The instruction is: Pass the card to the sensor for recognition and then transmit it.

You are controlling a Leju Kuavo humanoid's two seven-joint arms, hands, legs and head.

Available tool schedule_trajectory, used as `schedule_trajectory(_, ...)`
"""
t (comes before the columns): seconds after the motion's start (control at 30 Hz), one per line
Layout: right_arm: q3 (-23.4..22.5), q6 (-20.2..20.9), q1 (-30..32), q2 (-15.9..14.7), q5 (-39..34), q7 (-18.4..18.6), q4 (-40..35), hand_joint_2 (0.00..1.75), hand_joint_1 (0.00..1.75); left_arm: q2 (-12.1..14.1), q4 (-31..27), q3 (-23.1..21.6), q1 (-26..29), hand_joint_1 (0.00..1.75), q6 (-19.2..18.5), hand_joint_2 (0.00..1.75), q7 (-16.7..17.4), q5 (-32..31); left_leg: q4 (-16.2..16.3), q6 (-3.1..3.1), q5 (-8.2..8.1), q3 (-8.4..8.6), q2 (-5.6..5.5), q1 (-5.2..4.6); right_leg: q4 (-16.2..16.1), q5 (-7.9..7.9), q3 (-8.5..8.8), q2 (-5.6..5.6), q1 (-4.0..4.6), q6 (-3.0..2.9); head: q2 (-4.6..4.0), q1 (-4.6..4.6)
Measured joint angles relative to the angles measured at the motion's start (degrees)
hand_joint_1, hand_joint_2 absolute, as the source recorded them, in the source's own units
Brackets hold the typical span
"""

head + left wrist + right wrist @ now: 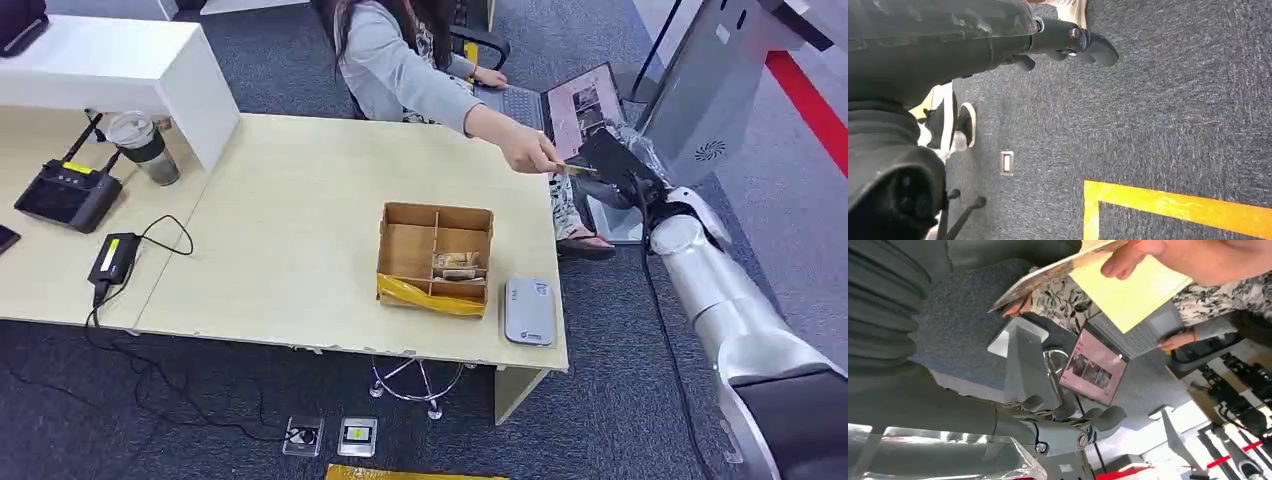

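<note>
Only the person's hand held the thin gold card [577,170], your right hand open around it; early release risked dropping it right of the table; left hand [1068,42] hung open

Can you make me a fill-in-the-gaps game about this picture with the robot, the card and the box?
1. A person's hand grips the card at the robot's ____ hand.
2. The grey sensor lies on the table just right of the cardboard ____.
3. Behind the card, a ____ stands open showing a pinkish screen.
4. The left hand hangs over dark carpet with a ____ line.

Missing words: right; box; laptop; yellow
</note>
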Motion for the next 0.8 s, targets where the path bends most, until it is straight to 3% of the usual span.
schedule_trajectory(0.03, 0.02, 0.00, 0.00, 0.09, -0.11, 0.00, 0.00, 1.75, 1.57, 0.00, 0.00, 0.00, 0.00, 0.00, 0.02, 0.00, -0.02, -0.04, 0.00, 0.00, 0.00, 0.00, 0.00, 0.00, 0.00, 0.00, 0.00, 0.00, 0.00, 0.00, 0.00, 0.00)
schedule_trajectory(0.07, 0.07, 0.00, 0.00, 0.20, -0.31, 0.02, 0.00, 1.75, 1.75, 0.00, 0.00, 0.00, 0.00, 0.00, 0.07, 0.00, -0.04, -0.13, 0.00, 0.00, 0.00, 0.01, 0.00, 0.00, 0.00, 0.00, 0.00, 0.00, 0.00, 0.00, 0.00, 0.00)
schedule_trajectory(0.8, 1.53, -0.02, -1.16, 0.83, -3.04, -0.24, 0.46, 1.75, 1.75, 0.00, 0.00, -0.02, 0.27, 0.00, 0.11, 0.00, -0.24, -0.57, 0.00, 0.00, 0.00, -0.04, 0.00, 0.00, -0.01, 0.00, -0.06, 0.01, 0.00, 0.00, 0.00, 0.00)
